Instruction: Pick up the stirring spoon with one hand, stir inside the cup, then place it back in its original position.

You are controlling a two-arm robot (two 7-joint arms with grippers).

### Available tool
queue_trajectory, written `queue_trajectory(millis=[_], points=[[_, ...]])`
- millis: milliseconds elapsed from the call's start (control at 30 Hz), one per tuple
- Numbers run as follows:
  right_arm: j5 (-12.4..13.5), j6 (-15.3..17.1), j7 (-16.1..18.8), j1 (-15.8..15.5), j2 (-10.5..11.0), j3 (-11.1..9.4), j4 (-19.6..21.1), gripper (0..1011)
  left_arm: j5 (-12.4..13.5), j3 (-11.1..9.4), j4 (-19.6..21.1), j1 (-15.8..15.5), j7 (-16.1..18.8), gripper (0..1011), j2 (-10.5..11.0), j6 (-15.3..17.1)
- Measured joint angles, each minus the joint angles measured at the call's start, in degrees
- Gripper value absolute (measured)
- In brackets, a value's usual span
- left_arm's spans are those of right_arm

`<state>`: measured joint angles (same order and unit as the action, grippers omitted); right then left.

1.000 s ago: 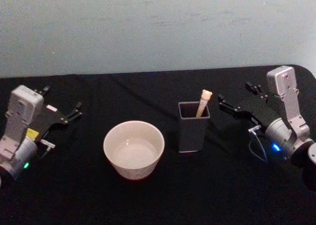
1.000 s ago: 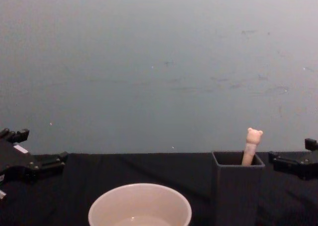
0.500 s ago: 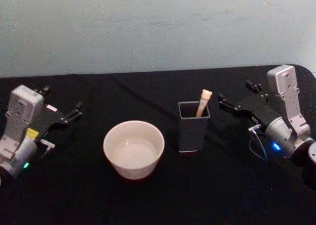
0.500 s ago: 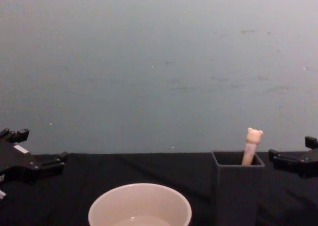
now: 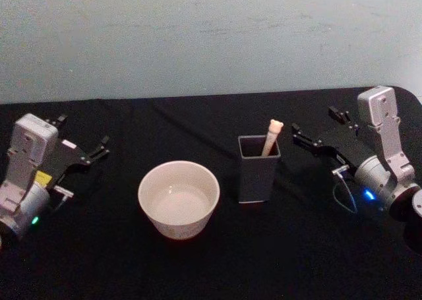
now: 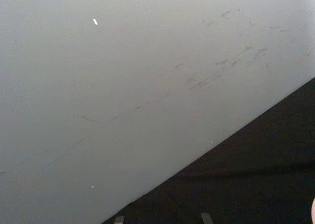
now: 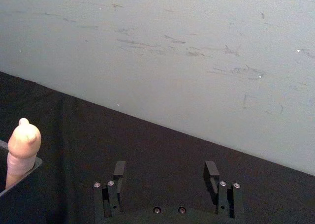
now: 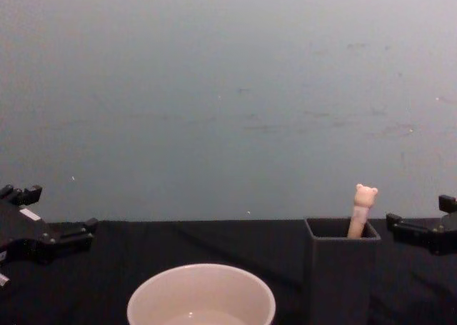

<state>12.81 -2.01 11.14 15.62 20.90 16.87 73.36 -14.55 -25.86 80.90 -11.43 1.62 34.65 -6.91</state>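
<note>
The stirring spoon (image 5: 271,136) stands in a dark grey square holder (image 5: 258,171), its peach bear-head handle (image 8: 362,207) sticking out above the rim; its bowl is hidden inside. The wide cream cup (image 5: 179,198) sits left of the holder, and its rim (image 8: 201,286) shows low in the chest view. My right gripper (image 5: 316,121) hovers open just right of the holder, at about the height of the holder's rim. Its fingers (image 7: 211,171) are spread, with the spoon's handle (image 7: 22,149) off to one side. At the table's left side my left gripper (image 5: 82,132) is open and holds nothing.
A black cloth (image 5: 211,267) covers the table, and a plain pale wall (image 8: 228,89) stands behind it. The table's far edge runs close behind the holder and both grippers.
The right gripper has stayed still beside the holder. The left arm, spoon and cup have stayed where they were.
</note>
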Motion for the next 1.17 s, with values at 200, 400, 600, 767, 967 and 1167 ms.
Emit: queue_trajectory(millis=[200, 400, 600, 767, 967, 1167], points=[[0.03, -0.02, 0.00, 0.00, 0.00, 0.00, 0.02, 1000, 0.00, 0.00, 0.00, 0.00, 0.00, 1001, 0.00, 0.00], [0.03, -0.03, 0.00, 0.00, 0.00, 0.00, 0.02, 1000, 0.00, 0.00, 0.00, 0.00, 0.00, 1001, 0.00, 0.00], [0.04, -0.03, 0.00, 0.00, 0.00, 0.00, 0.02, 1000, 0.00, 0.00, 0.00, 0.00, 0.00, 1001, 0.00, 0.00], [0.04, -0.03, 0.00, 0.00, 0.00, 0.00, 0.02, 1000, 0.00, 0.00, 0.00, 0.00, 0.00, 1001, 0.00, 0.00], [0.04, -0.03, 0.01, 0.00, 0.00, 0.00, 0.02, 1000, 0.00, 0.00, 0.00, 0.00, 0.00, 1001, 0.00, 0.00], [0.04, -0.02, 0.01, 0.00, 0.00, 0.00, 0.02, 1000, 0.00, 0.00, 0.00, 0.00, 0.00, 1001, 0.00, 0.00]])
